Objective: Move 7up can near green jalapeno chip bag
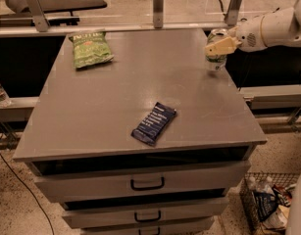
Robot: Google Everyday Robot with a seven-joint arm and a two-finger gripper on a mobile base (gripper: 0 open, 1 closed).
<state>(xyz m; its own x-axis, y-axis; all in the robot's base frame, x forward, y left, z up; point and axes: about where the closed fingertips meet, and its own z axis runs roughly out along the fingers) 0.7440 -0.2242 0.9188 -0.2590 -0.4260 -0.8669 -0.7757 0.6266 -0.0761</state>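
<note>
Grey and flat, the top of a cabinet (120,97) fills most of the view, with a stack of drawers (140,182) below its near edge and a pale floor beyond its far edge. At the far right of the top, close to the right edge, stands the 7up can (216,61). It is a small silvery-white can with green markings on its side and a shiny metal rim at the top, upright as far as can be seen, with its base on the surface. The gripper (219,45) is at the can, reaching in from the right on a white arm (277,28). Its tan front piece lies across the upper part of the can and hides some of the label. Whether the gripper is clamped on the can or merely set around it I cannot tell. At the far left of the top lies the green jalapeno chip bag (89,49), bright green and crinkled, with pale lettering along its upper edge, well apart from the can and wider than it. A flat dark blue snack packet (154,123) lies slantwise near the middle of the near edge, apart from both. A wire basket (267,204) holding packets sits on the floor at the near right.
</note>
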